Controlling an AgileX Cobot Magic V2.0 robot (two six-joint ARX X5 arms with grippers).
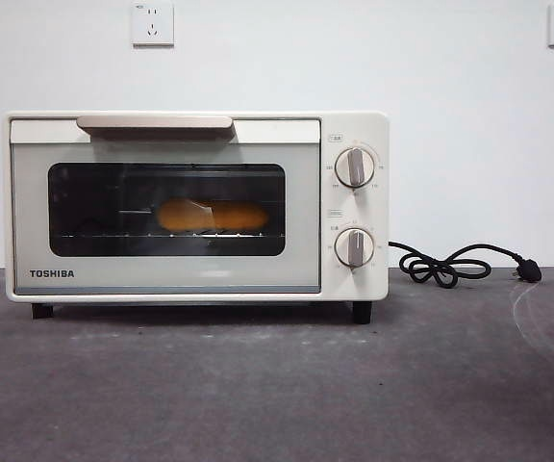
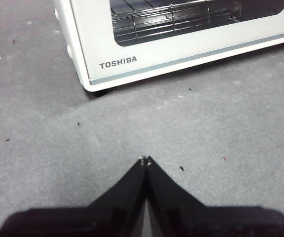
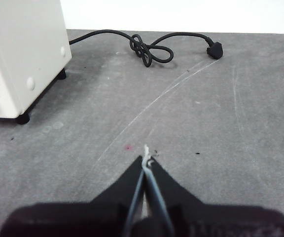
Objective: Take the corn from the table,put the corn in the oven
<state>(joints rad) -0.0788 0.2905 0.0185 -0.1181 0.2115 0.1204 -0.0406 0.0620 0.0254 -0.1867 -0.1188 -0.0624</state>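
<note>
The corn (image 1: pixel 213 216) is inside the oven (image 1: pixel 196 206). You can see it through the dark glass of the door, lying on the wire rack in the middle. The door is closed.

The corn lies flat on its side. Its long way runs from one side of the oven to the other, along the door. The glass is too dark to tell which end is the thin one.

So the job looks done. The corn is off the counter (image 1: pixel 277 385) and in the oven. I think nothing more has to be moved. The arms only need to stay back and rest.

The left gripper (image 2: pixel 145 159) hangs above the counter, in front of the oven's corner with the name on it. Its jaws are closed tight and hold nothing.

The right gripper (image 3: pixel 146 160) hangs above the counter on the side with the knobs. Its jaws are pressed together too, with nothing in them. The black cord (image 3: pixel 147 49) lies in a loose loop well past it.
</note>
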